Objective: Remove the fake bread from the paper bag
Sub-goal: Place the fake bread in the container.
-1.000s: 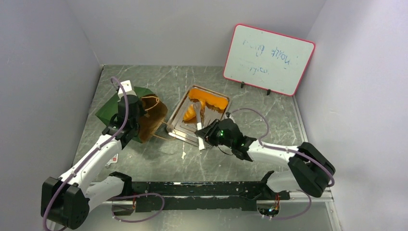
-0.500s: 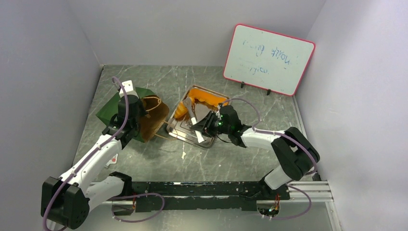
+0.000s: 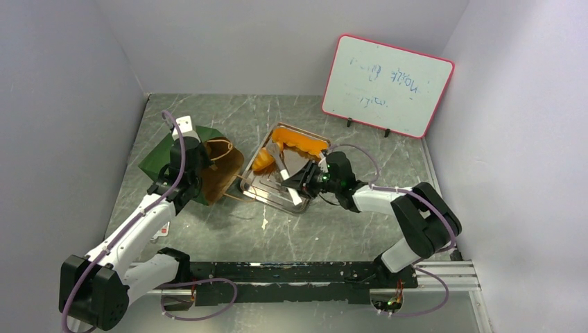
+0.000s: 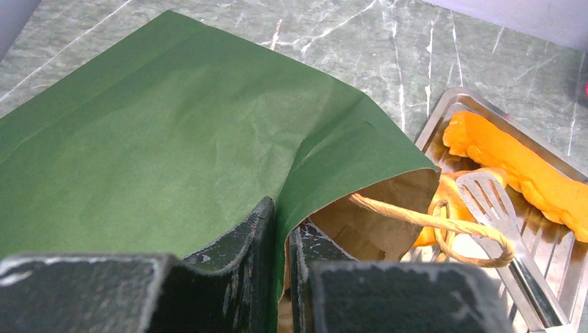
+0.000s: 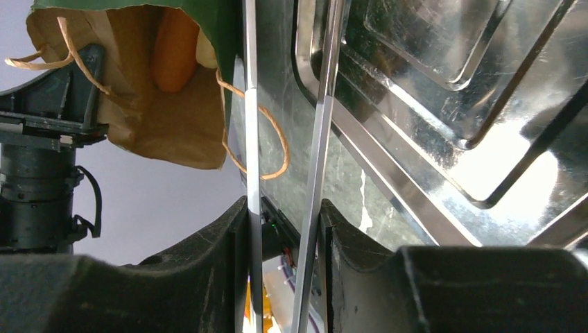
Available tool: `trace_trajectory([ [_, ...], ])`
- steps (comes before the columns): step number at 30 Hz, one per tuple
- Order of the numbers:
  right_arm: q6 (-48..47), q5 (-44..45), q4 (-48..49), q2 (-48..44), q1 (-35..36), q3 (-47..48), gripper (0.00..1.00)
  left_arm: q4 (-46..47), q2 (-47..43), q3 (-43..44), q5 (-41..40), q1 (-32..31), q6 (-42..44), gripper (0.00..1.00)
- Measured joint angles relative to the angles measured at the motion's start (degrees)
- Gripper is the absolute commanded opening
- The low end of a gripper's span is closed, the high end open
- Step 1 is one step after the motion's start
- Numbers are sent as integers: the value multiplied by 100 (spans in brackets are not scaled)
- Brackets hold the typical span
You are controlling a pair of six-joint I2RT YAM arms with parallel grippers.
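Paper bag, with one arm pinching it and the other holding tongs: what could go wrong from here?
1. The left pincer grips only a thin fold at the rim of the paper bag. A tug could tear the paper or pull it free, and the mouth might collapse.
2. A twisted handle loops across the mouth, so the tongs in the right pincer may snag it on the way to the bread inside.

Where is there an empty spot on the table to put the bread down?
Bare table lies in front of the tray, toward the near edge, and along the back edge behind the paper bag. Another patch sits in front of the whiteboard. The middle is crowded: the bag's mouth almost meets the tray, where the right tool holds tongs.
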Motion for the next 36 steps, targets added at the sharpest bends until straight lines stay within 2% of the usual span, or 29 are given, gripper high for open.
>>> trace_trajectory([
  [3, 44, -76, 120, 0, -96, -105, 41, -2, 0, 0, 4, 0, -2, 7],
  [16, 195, -282, 393, -66, -323, -426, 42, -2, 0, 0, 96, 0, -24, 7],
  [28, 157, -151, -188, -914, -354, -669, 42, -2, 0, 0, 103, 0, -24, 7],
  [36, 138, -48, -398, -1137, -542, -796, 42, 4, 20, 2, 109, 0, -24, 7],
])
